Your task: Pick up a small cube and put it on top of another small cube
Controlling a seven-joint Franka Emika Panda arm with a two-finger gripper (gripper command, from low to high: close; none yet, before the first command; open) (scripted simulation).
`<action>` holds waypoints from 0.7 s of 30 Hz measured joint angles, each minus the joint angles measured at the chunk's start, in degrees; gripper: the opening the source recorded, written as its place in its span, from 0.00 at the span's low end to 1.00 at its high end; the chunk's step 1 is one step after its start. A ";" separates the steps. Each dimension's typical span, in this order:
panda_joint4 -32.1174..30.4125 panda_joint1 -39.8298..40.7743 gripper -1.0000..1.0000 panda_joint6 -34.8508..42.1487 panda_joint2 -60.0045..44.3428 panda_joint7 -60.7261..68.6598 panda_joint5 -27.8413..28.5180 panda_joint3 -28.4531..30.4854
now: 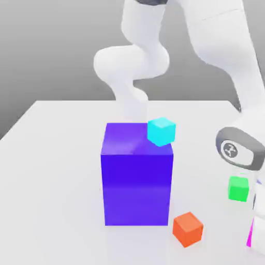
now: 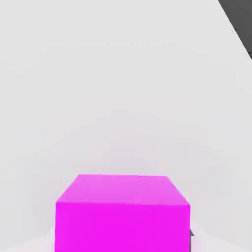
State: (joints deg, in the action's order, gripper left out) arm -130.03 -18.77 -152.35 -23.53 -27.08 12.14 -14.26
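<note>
The gripper is closed narrow, and in the hand view a magenta cube [image 2: 122, 214] sits right under it, so I judge it is held, though the fingers themselves I cannot see. In the exterior view a sliver of this cube [image 1: 250, 235] shows at the right edge, low by the white table [image 1: 52, 171]. The green cube [image 1: 238, 188] is just beside the arm and the orange cube [image 1: 187, 229] is near. If the grip is off-centre, the cube may slip when lifting; a swing could knock the green one
</note>
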 joint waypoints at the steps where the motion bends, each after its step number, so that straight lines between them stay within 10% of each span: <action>1: -1.26 0.09 0.00 0.73 2.00 0.40 -0.77 -0.90; 12: -23.14 -7.42 0.00 -0.03 24.35 5.75 -13.19 -10.82; 18: -24.22 -11.12 0.00 -9.73 15.03 -1.86 -2.99 -4.54; 19: -24.15 -11.57 1.00 -10.74 13.88 -2.79 -1.70 -3.74; 21: -24.15 -11.58 1.00 -10.74 13.88 -2.79 -1.70 -3.74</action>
